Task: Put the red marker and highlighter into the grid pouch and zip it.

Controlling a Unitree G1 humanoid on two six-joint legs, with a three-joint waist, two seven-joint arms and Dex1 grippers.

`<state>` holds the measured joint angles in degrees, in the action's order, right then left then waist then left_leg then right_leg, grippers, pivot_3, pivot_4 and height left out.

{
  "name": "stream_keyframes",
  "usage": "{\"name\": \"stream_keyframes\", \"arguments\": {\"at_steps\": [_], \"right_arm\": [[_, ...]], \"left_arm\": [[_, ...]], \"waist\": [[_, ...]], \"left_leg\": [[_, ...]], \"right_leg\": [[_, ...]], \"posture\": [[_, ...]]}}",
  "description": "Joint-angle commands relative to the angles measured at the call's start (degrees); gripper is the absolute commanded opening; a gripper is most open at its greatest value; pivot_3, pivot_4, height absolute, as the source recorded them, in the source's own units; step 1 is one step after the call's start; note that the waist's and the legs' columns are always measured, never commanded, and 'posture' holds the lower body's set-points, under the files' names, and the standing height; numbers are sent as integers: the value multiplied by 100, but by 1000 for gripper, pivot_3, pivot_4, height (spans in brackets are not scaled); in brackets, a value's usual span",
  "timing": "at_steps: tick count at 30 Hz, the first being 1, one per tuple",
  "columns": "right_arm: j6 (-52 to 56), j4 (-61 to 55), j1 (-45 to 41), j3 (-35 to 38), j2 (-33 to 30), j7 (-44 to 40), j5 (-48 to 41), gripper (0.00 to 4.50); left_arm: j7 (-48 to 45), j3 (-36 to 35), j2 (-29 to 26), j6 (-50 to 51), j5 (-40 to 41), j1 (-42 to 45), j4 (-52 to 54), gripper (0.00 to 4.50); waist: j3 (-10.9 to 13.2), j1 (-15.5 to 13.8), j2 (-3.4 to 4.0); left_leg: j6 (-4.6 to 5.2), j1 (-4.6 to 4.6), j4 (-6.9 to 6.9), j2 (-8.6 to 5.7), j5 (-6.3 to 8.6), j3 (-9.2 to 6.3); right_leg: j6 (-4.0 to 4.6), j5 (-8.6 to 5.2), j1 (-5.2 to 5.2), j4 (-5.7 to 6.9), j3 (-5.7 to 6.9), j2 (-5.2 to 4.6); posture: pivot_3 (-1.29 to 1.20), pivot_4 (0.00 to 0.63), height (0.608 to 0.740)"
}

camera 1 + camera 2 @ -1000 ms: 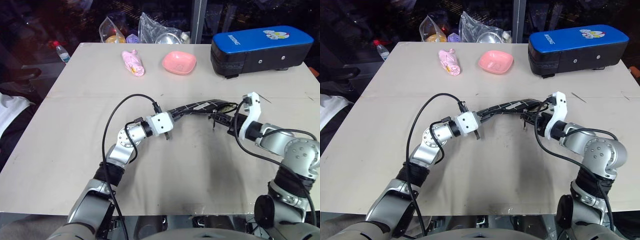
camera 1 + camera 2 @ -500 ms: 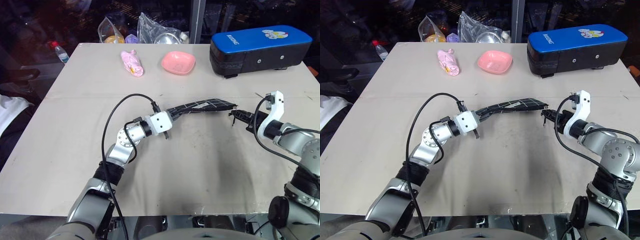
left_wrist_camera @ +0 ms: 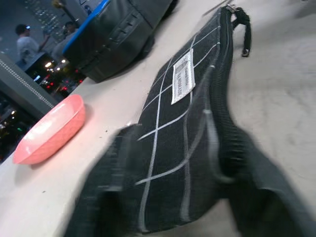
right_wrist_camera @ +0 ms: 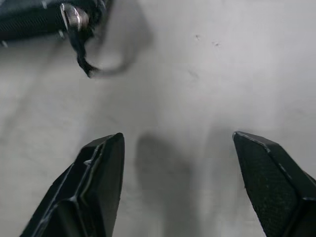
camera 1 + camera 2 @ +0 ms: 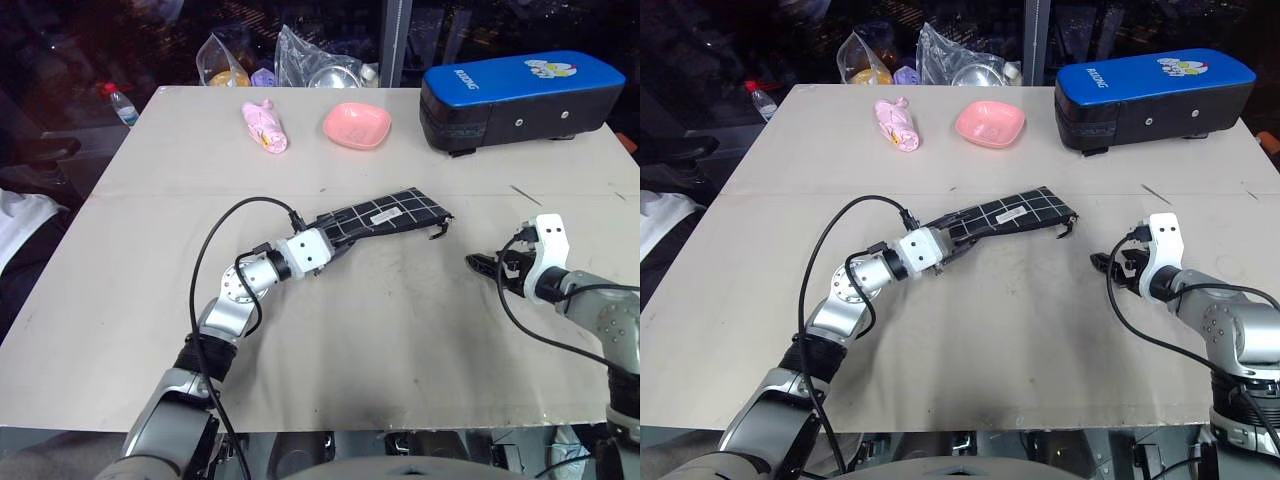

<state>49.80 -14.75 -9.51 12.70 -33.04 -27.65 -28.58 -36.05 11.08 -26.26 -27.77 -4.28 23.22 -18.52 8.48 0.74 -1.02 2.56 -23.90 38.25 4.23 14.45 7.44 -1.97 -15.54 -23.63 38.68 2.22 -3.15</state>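
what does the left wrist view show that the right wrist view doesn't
Left wrist view: the grid pouch's broad face with its white label, held in the left gripper's fingers, zipper running to the far end, plus the pink bowl and the blue-topped black case behind it.

Right wrist view: the right tool open over bare table, apart from the pouch.

Both: the pouch's end with its zipper pull.

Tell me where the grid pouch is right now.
In the left eye view, the grid pouch is held just above the table's middle, with the left gripper at its near-left end and the right gripper apart to its right.
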Motion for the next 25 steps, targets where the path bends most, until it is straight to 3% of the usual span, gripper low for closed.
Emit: {"name": "stream_keyframes", "arguments": {"at_steps": [1, 2, 8, 15, 19, 25], "right_arm": [[-1569, -1, 403, 14, -144, -813, 304, 3606], [-1943, 65, 578, 9, -189, -1008, 398, 3606], [-3565, 745, 1239, 77, -555, -2485, 489, 3606], [-5275, 2235, 983, 486, -467, -3679, 150, 3606], [-5525, 3053, 719, 431, -661, -3998, 304, 3606], [-5655, 3382, 471, 278, -822, -4213, 468, 3606]], "left_arm": [[-34, -247, -191, 114, 155, -229, 322, 4262], [-78, -285, -236, 205, 225, -340, 404, 4463], [-472, -603, -383, 1469, 1210, -1279, 1587, 4463], [-485, -899, -513, 3215, 2150, -2490, 3238, 4463], [-365, -876, -514, 3854, 2326, -3142, 3979, 4463], [-133, -834, -435, 4066, 2147, -3318, 4304, 4463]], "waist": [[0, 2, 0], [0, 0, 0], [1, -10, -1], [2, -8, 4], [1, -8, 4], [1, -51, 6]], "left_leg": [[-1, 1, -3, 2, 0, 1], [-1, 1, -3, 2, -1, 1], [0, 4, 3, 5, 0, 3], [0, 14, 2, 10, 0, 4], [0, 18, 4, 10, 1, 4], [2, 19, 5, 5, 1, 5]], "right_leg": [[0, 0, 0, -4, 0, 2], [0, 0, 0, -4, 0, 2], [0, 1, 6, -5, -2, -3], [1, 0, 9, -1, -6, -1], [2, 0, 13, 0, -10, -3], [5, 0, 13, 3, -13, -3]], "posture": [[0, 150, 740], [0, 150, 740], [0, 150, 740], [0, 150, 740], [0, 150, 740], [0, 150, 740]]}}
